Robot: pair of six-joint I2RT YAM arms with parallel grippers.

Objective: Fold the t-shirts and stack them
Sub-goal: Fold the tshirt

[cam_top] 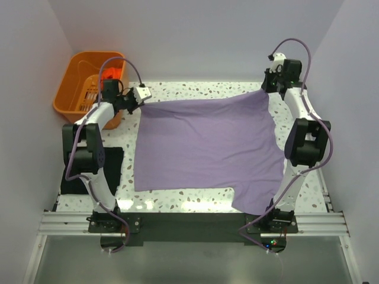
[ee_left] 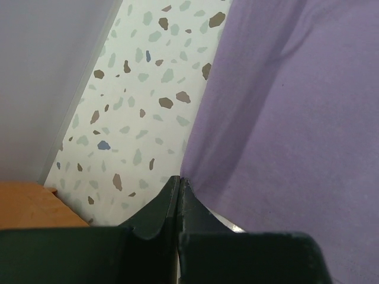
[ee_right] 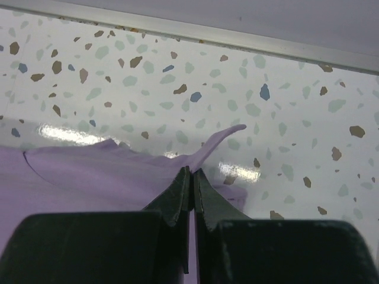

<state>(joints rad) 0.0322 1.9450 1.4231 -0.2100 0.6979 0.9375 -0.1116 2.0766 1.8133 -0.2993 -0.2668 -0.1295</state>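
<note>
A lilac-purple t-shirt [cam_top: 204, 148] lies spread over the speckled table, and its near right part reaches to the front edge. My left gripper [cam_top: 142, 94] is shut on the shirt's far left corner; in the left wrist view the jaws [ee_left: 179, 182] meet right at the cloth's edge [ee_left: 284, 118]. My right gripper [cam_top: 267, 87] is shut on the far right corner. Purple cloth [ee_right: 89, 177] shows between the right gripper's [ee_right: 192, 173] closed fingers, and a small flap pokes out past them. A black t-shirt [cam_top: 115, 171] lies flat at the left, partly under the left arm.
An orange plastic basket [cam_top: 74, 89] stands at the far left corner, with something brighter orange-red [cam_top: 116, 72] inside it. Pale walls close in the table at the back and on both sides. The arm bases sit on a rail at the near edge.
</note>
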